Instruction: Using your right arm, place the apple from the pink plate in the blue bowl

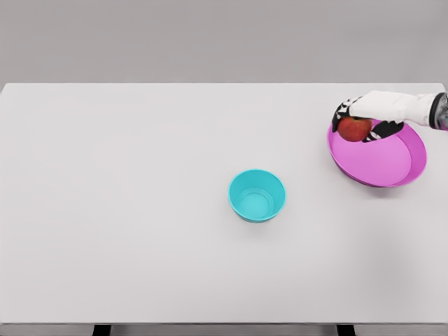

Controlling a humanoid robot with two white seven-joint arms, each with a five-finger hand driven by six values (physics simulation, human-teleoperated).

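In the head view, the right hand reaches in from the right edge at the upper right of the frame, its dark-tipped fingers curled around the round red apple, which sits at the upper left rim of the shallow pink plastic plate. Whether the apple is lifted clear or touching the plate cannot be told. The wrap from above and both sides looks meant to keep the round fruit from rolling free. The small turquoise-blue plastic bowl stands open and upright near the centre of the white surface, well apart from the plate, ready to receive it. The left arm is out of sight.
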